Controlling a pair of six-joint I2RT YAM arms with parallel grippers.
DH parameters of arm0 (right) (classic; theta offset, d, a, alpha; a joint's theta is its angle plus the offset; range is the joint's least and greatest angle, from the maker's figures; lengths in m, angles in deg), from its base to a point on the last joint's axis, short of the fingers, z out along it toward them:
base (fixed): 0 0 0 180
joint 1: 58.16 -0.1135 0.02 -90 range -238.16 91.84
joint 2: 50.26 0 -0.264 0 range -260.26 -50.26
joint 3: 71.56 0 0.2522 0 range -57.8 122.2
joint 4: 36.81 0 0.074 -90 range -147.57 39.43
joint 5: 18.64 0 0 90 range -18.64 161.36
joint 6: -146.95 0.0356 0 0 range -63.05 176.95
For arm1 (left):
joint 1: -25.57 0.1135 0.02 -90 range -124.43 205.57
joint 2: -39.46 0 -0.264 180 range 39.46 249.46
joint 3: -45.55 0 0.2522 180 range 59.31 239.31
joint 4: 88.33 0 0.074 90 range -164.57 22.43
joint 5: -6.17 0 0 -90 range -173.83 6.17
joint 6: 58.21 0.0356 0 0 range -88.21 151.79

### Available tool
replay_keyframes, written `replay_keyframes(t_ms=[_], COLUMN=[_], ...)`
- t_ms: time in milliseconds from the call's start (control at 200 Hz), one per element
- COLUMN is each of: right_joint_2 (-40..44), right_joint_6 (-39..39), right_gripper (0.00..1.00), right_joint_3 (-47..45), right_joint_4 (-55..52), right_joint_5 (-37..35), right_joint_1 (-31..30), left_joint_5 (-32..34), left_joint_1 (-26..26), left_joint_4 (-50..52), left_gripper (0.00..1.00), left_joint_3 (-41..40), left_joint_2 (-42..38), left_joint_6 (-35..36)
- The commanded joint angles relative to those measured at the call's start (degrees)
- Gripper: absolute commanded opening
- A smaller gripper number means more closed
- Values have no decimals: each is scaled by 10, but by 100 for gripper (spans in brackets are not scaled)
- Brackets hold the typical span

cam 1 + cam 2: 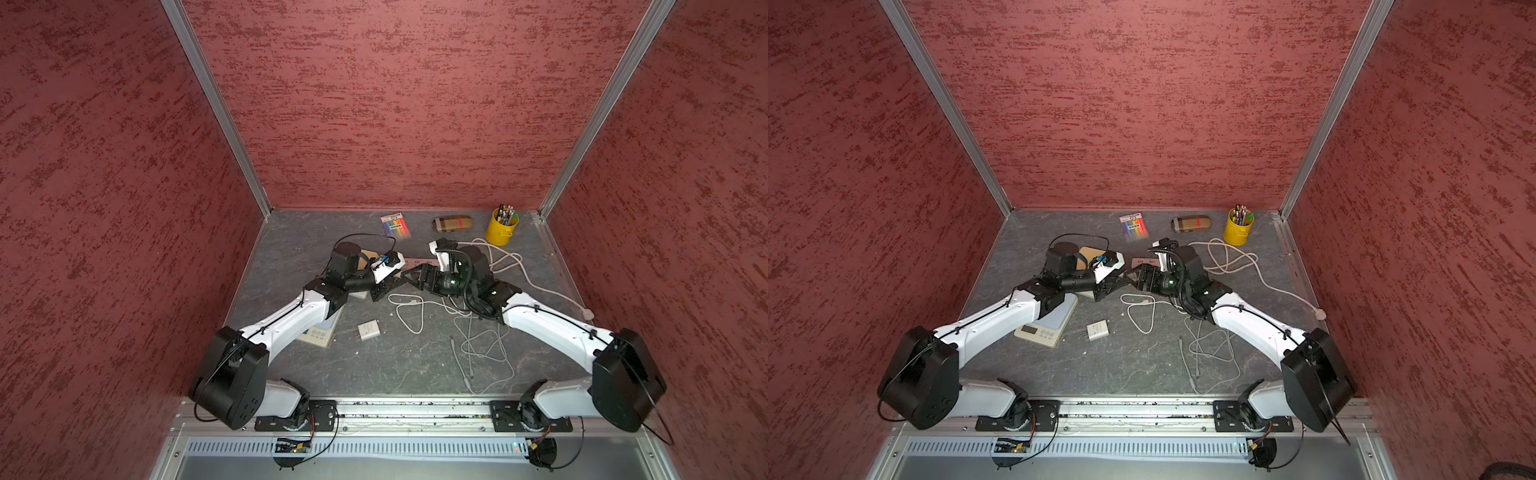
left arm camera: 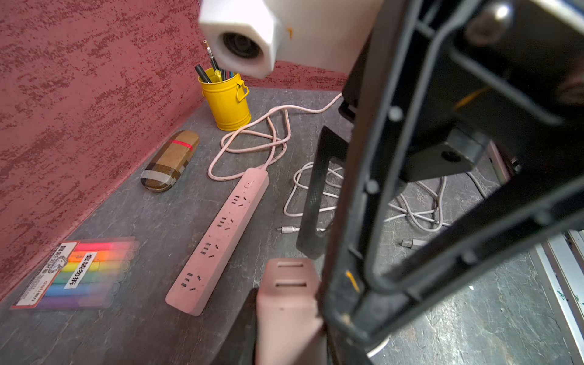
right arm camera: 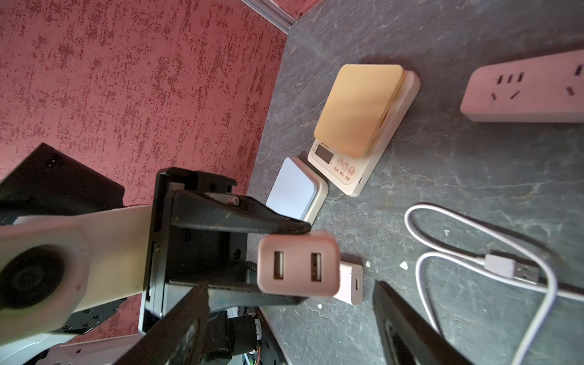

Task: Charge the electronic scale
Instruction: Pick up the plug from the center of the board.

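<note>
And the left gripper (image 3: 294, 264) is clamped on the adapter (image 2: 289, 309), ports facing out. The right gripper (image 1: 407, 277) is spread wide, one finger either side of it, not touching.

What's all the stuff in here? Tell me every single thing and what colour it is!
tan-topped scale: one, white body, left side of the grey table.
blue-grey-topped scale: one, right beside it.
power strip: one, pink, mid-back.
pink charger plug: one, two ports, held up mid-table.
white charger plug: one, lying mid-table.
cables: tangled, count unclear, white, right side.
pen pot: one, yellow, back right corner.
glasses case: one, brown check, back.
highlighter pack: one, rainbow, back.
left gripper: one, black, shut on the pink charger plug.
right gripper: one, black, open, facing that plug.
</note>
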State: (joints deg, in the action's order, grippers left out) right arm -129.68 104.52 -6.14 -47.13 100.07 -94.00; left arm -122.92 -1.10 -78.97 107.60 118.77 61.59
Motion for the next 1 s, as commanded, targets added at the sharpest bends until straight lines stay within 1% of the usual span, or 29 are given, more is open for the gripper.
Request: replay_keyframes(t_ms=[0, 145, 275, 291, 351, 411, 471, 571, 626, 651, 671, 726, 781, 816, 842, 857, 862, 872, 937, 997], right_joint_2=[-13, -34, -36, -49, -56, -62, -67, -67, -67, -67, -67, -69, -71, -74, -78, -81, -82, -85, -111, -144], right_joint_6=[0, -2, -7, -8, -11, -17, -24, -29, -32, -34, -36, -40, -49, -57, -64, -70, -72, -76, -101, -122], right_gripper=[73, 65, 66, 67, 67, 65, 56, 31, 17, 13, 10, 7, 6, 6, 5, 5, 5, 5, 3, 3], right_joint_3=[15, 35, 48, 50, 56, 63, 68, 69, 69, 71, 73, 81, 94, 109, 123, 134, 136, 146, 205, 266], right_joint_4=[-6, -9, -16, -18, -23, -34, -47, -53, -56, -58, -60, -71, -92, -117, -142, -158, -166, -180, -271, -344], right_joint_5=[18, 35, 38, 39, 42, 45, 48, 46, 44, 42, 40, 30, 11, -10, -30, -45, -50, -63, -144, -216], right_joint_1=[-4, -4, -4, -4, -4, -4, -4, -4, -4, -4, -4, -4, -3, -4, -4, -4, -4, -3, -2, 1], left_joint_5=[-14, -19, -17, -16, -16, -14, -13, -8, -5, -2, 0, 12, 23, 34, 44, 50, 53, 57, 83, 112], left_joint_1=[0, -3, -13, -13, -15, -16, -17, -19, -20, -21, -22, -26, -27, -27, -27, -26, -25, -24, -17, -7], left_joint_4=[-23, -26, -3, -1, 2, 5, 11, 21, 23, 22, 20, 11, -4, -17, -26, -31, -33, -37, -47, -46], left_gripper=[4, 5, 5, 5, 5, 6, 7, 9, 12, 16, 21, 43, 61, 74, 87, 97, 99, 100, 100, 100], left_joint_3=[-6, -8, -1, -1, 0, 1, 3, 5, 5, 4, 2, -2, -8, -11, -13, -15, -16, -16, -14, -2], left_joint_2=[-7, -13, -13, -13, -13, -15, -17, -18, -18, -19, -19, -20, -23, -25, -28, -28, -29, -29, -30, -22], left_joint_6=[-5, 6, 24, 26, 28, 31, 37, 45, 51, 54, 55, 54, 45, 32, 22, 16, 15, 9, -26, -76])
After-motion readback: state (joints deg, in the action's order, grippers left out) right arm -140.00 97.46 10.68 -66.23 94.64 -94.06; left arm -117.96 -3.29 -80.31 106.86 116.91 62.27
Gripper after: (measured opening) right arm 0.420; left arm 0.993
